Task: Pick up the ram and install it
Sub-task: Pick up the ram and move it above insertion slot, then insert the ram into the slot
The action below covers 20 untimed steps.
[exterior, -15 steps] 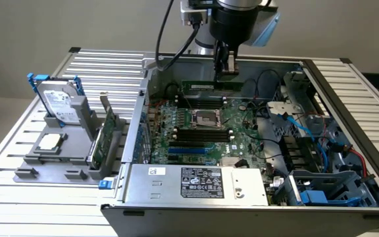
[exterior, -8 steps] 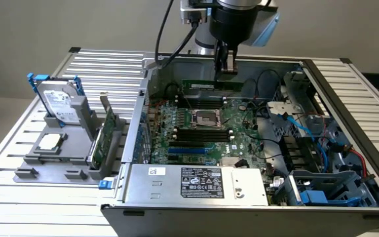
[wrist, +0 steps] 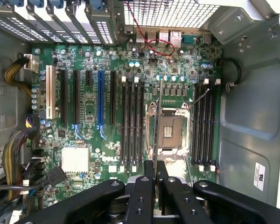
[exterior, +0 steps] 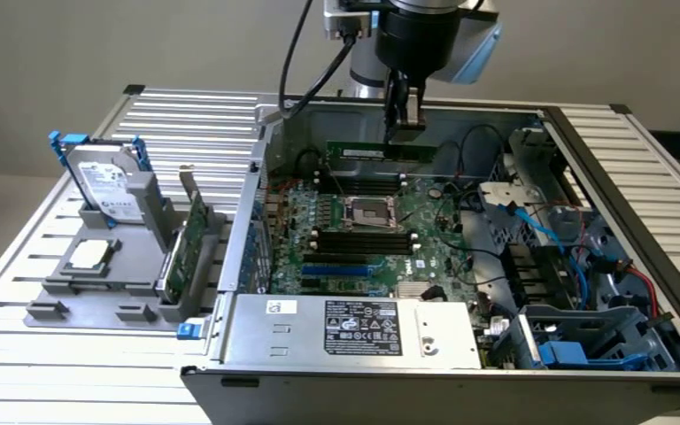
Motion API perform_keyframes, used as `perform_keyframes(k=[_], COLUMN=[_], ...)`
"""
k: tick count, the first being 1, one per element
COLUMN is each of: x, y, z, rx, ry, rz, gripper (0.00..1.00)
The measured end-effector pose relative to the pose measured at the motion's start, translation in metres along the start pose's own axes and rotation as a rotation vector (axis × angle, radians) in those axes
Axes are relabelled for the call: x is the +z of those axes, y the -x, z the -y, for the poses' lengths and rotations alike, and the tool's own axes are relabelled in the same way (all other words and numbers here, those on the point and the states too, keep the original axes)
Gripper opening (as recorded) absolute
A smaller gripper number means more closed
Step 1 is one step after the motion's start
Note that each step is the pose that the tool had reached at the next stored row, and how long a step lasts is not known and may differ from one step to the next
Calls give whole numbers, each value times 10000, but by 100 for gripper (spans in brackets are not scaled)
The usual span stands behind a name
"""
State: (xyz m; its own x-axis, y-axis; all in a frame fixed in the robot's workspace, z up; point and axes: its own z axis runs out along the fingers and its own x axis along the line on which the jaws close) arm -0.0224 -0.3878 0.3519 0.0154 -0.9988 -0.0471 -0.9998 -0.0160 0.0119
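Closest to your wrist camera were the end effector's (wrist: 155, 169) two black fingers (wrist: 141, 196), drawn narrow and pinched on the ram (wrist: 157, 121). You saw it there edge-on, as a thin line running out from the fingertips across the motherboard (wrist: 84, 126). That line crossed one side of the open CPU socket (wrist: 171, 131), with banks of black memory slots (wrist: 130, 122) on either side.

From the exterior view you had the plainer look. The end effector (exterior: 405, 131) hung straight down into the open computer case (exterior: 623, 204) and gripped the ram (exterior: 382, 151) by its upper edge, near its middle. The stick was long, narrow and thin, green, with a white label on its face and darker patches beside it. It was held level, long edge down, above the motherboard (exterior: 435, 239) near the case's far wall, beyond the CPU socket (exterior: 370, 212), and not yet seated in a slot.

On the slatted worktop (exterior: 33, 354), at the exterior view's left, a grey holder (exterior: 104, 301) carried a hard drive (exterior: 110, 188), a processor chip (exterior: 89, 255) and an upright green expansion card (exterior: 189, 243).
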Motion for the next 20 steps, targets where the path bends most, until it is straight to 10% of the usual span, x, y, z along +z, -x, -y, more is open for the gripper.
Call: perform_keyframes(k=[20], x=[112], y=[-69], z=[-33], rx=[1], ry=[5], rz=[-19], gripper=[14])
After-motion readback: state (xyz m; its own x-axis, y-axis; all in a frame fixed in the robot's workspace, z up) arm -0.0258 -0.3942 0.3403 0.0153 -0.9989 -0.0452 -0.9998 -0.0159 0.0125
